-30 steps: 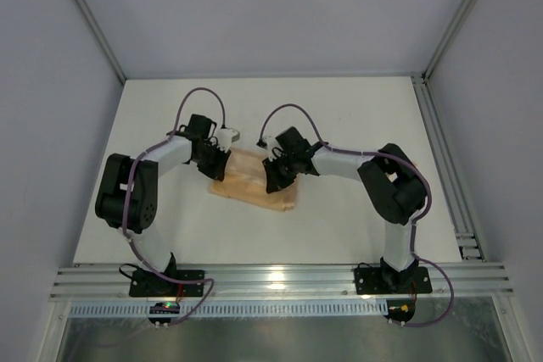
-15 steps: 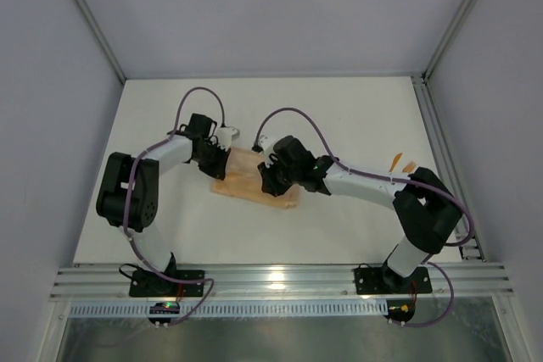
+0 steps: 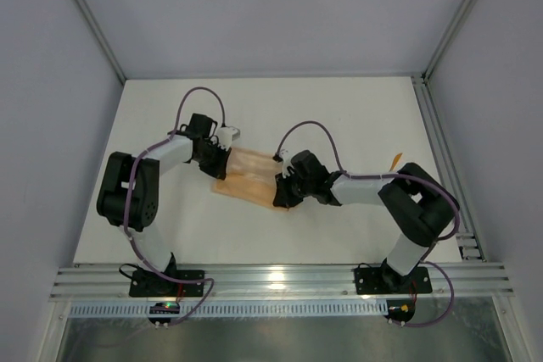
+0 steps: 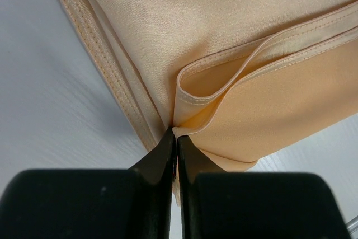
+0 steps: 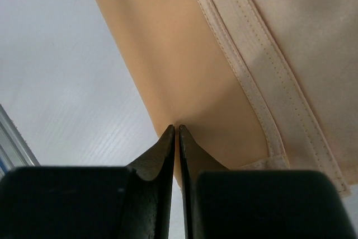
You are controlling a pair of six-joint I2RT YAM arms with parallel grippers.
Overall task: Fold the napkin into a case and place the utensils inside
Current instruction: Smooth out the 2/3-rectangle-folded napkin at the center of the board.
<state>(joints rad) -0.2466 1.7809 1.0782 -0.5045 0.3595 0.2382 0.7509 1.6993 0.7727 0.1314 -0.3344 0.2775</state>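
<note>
Folded napkin point(image 3: 250, 180) lying on the surface point(image 3: 356, 116): left jaws clamped on a fold at its left end, right jaws pinched on its right edge.

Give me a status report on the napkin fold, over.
Left gripper shut on the folded peach-orange cloth napkin, at a folded corner. Right gripper shut on its right end. Thin orange plastic utensil lies far right, partly hidden by the right arm.

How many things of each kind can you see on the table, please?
Robot arms: 2
Peach napkin: 1
Orange utensil sliver, partly hidden by the right arm: 1
Total: 4
</note>
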